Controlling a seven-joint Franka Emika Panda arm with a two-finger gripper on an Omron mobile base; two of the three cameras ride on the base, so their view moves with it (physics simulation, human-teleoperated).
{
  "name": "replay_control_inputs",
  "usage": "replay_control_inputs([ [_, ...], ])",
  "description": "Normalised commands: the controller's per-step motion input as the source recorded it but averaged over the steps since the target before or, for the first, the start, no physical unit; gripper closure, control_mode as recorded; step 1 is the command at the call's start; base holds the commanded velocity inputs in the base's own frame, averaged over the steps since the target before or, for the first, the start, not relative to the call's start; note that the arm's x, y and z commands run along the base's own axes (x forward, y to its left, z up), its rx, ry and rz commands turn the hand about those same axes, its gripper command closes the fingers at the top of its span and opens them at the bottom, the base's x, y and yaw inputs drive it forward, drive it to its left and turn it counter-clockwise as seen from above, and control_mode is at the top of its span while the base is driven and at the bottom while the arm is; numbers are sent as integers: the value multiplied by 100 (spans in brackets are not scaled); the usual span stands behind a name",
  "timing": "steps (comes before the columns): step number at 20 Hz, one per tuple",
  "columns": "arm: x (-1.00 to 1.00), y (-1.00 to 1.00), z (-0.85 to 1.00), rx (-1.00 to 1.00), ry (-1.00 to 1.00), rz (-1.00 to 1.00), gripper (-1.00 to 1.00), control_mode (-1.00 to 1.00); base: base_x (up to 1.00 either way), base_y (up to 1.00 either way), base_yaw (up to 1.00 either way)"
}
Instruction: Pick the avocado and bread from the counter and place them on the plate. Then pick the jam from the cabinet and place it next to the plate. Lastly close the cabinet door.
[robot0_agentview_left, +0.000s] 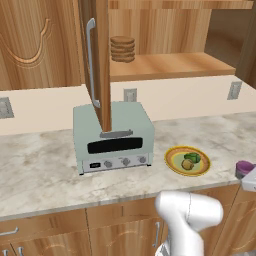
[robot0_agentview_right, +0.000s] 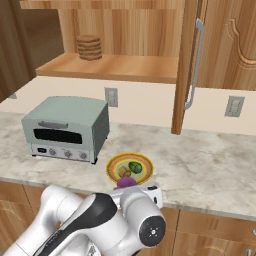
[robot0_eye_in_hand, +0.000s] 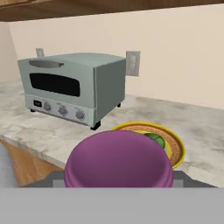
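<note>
i've got the gripper (robot0_eye_in_hand: 117, 186) pinching the jam (robot0_eye_in_hand: 117, 160) just in front of the plate (robot0_eye_in_hand: 175, 144), low over the counter (robot0_eye_in_hand: 48, 131), ready to set beside it.

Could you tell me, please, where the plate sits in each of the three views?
Left base view: the plate lies right of centre, right of the toaster oven.
Right base view: the plate is at centre, right of the oven.
Hand view: its rim shows behind the jam.
Shared landmark: the toaster oven.
</note>
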Motion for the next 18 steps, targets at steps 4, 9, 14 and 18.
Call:
replay_control_inputs([
  [4,12,0,-16,0,-3,0,100,-100,0,0,0],
  [9,14,0,-15,0,-1,0,100,-100,0,0,0],
  [14,18,0,-14,0,-1,0,100,-100,0,0,0],
  [18,34,-4,-13,0,0,0,100,-100,0,0,0],
])
